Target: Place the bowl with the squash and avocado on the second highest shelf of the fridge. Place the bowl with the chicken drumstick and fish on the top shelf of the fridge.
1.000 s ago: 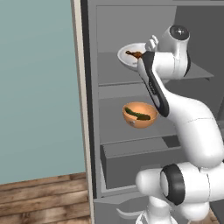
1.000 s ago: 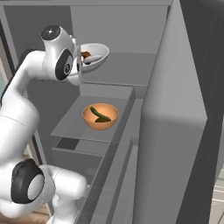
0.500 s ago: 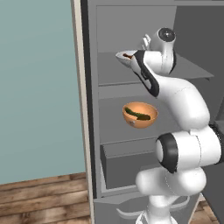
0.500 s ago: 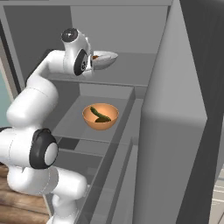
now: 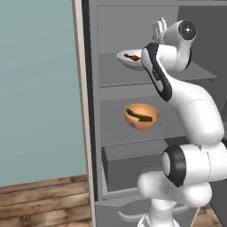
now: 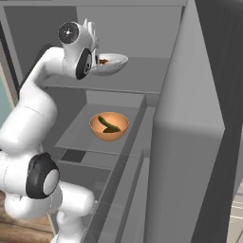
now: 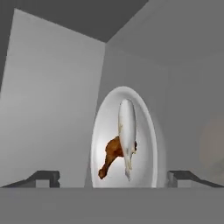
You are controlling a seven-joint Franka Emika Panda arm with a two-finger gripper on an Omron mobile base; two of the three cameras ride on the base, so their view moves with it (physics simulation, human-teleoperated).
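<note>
Two bowls are in the fridge, each on its own grey board. The white bowl (image 5: 131,59) with the drumstick (image 7: 110,157) and the pale fish (image 7: 127,131) rests on the top shelf (image 5: 177,75), towards its front left part in the left base view. In the hand view both pieces lie inside it, the fish along the middle and the drumstick just beside it, touching or nearly so.

One board lower, the orange bowl (image 6: 109,126) sits on the second shelf (image 6: 76,133), with the squash (image 6: 108,124) lying across its inside. A darker lump beside the squash may be the avocado, but it is too small to tell apart.

The gripper (image 5: 158,30) is up by the top shelf, just to the right of the white bowl as the left base view has it. In the hand view its two tips (image 7: 43,177) stand wide apart at the bottom edge, the bowl's near rim between them and nothing visibly pinched, so it looks open and empty-handed.

Judging from how things lie, both placements look done: each bowl is on the board the task names. What seems left is only for the arm to draw clear of the fridge without nudging the white bowl.
</note>
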